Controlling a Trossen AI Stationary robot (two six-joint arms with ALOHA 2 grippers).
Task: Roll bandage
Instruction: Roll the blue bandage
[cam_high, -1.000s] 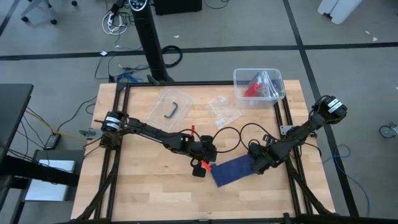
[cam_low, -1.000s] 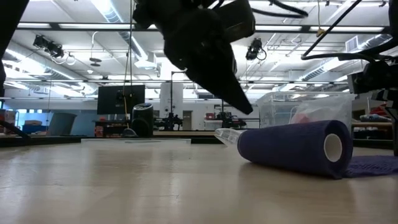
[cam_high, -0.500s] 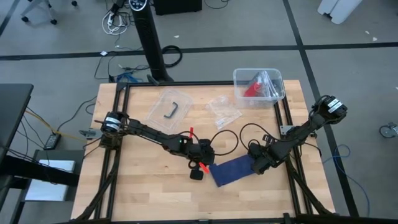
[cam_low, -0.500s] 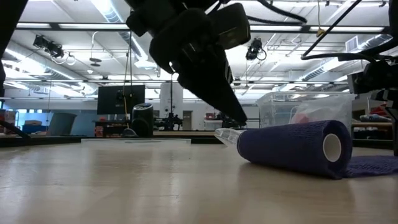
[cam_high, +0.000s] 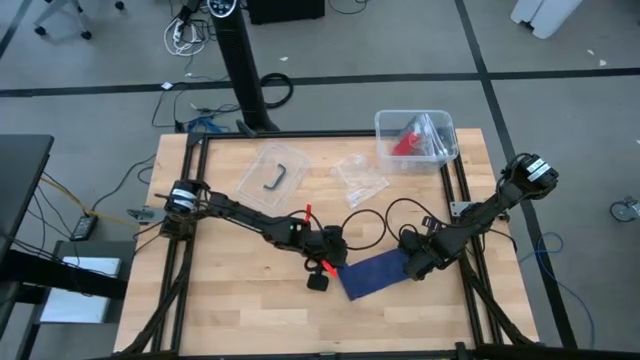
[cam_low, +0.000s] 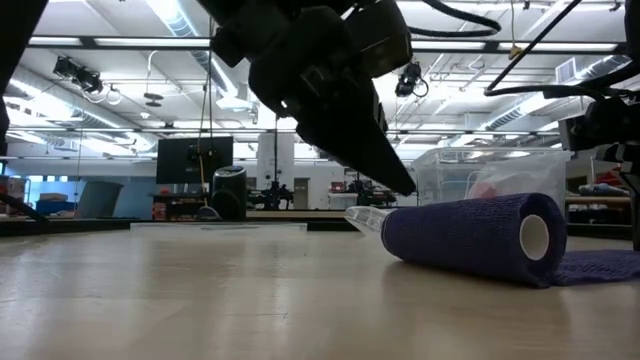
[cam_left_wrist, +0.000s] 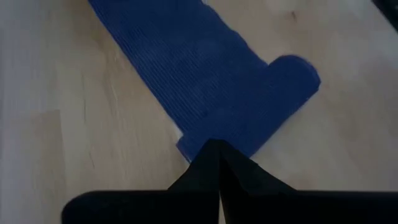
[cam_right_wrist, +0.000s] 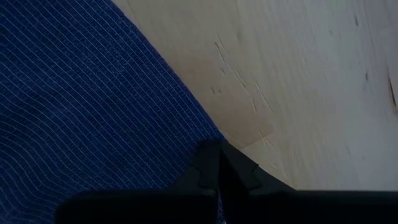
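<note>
The navy-blue bandage (cam_high: 372, 272) lies on the wooden table, its left end wound into a roll (cam_low: 470, 238) and the rest a flat strip (cam_low: 600, 266). My left gripper (cam_low: 405, 186) is shut and slants down with its tip just over the roll's end (cam_left_wrist: 199, 142); whether it touches, I cannot tell. My right gripper (cam_high: 410, 264) is shut, pointing steeply down at the strip's right end. My right gripper sets its shut fingertips (cam_right_wrist: 217, 155) down on the flat strip close to one long edge (cam_right_wrist: 208, 130), near the strip's right end. The fingers come from above, pointing steeply down. The strip lies flat on the table under them.
A clear tub (cam_high: 440, 128) holding a red item stands at the far right corner. A clear plastic bag and a clear plastic lid lie toward the far edge. Black cables (cam_high: 372, 220) loop between the arms. Bare wood (cam_high: 230, 290) stretches along the near left.
My left gripper has tipped its shut fingers a little further down, bringing the tip closer over the roll's end. The bandage has stayed where it was.
</note>
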